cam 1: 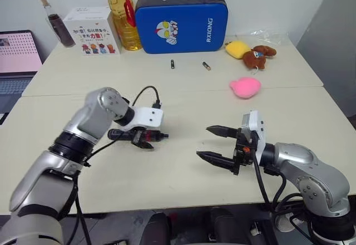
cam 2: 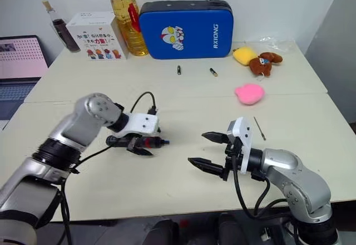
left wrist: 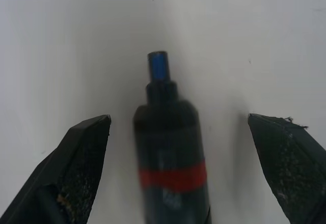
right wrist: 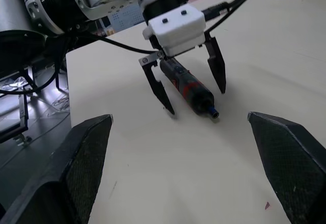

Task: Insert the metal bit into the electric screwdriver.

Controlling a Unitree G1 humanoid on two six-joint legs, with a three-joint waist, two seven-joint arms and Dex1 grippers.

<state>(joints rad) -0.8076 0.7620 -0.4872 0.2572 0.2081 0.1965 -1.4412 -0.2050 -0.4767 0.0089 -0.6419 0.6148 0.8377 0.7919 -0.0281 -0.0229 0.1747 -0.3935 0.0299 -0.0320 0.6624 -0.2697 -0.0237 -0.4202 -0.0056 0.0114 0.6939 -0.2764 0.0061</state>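
Two spread claws, nothing pinched in either. Left claw [cam 1: 143, 140] tipped steeply down over the surface [cam 1: 167, 184], with one black finger on each side of the electric screwdriver [right wrist: 191, 89] and a clear gap at both sides: straddling, not gripping. Screwdriver lying flat between those fingers, red band just inside the fingertips, bluish tip poking out past them toward the right claw [cam 2: 197, 148]. Probably lined up this way so that closing would clamp the barrel near its front end while leaving the socket exposed for loading. Hard to tell whether the fingertips touch the surface.

Right claw held level, aimed across at the left claw, jaws wide, well apart from the screwdriver's tip. Behind it, on the side away from the left claw and near its wrist: the metal bit [cam 2: 259, 128], a thin grey rod flat on the surface, untouched. Apparently parked facing the tool, as if to meet the tip once the bit is in hand.

Judged as very early in the task, with neither piece lifted and the grasp of the screwdriver about to be made. Next: close on the barrel squarely, since a round body may roll out from between the fingers. Afterwards, turn back for the bit. Awkward pick, that one, being so slim and flush against the surface, and easy to nudge away instead of pinching.
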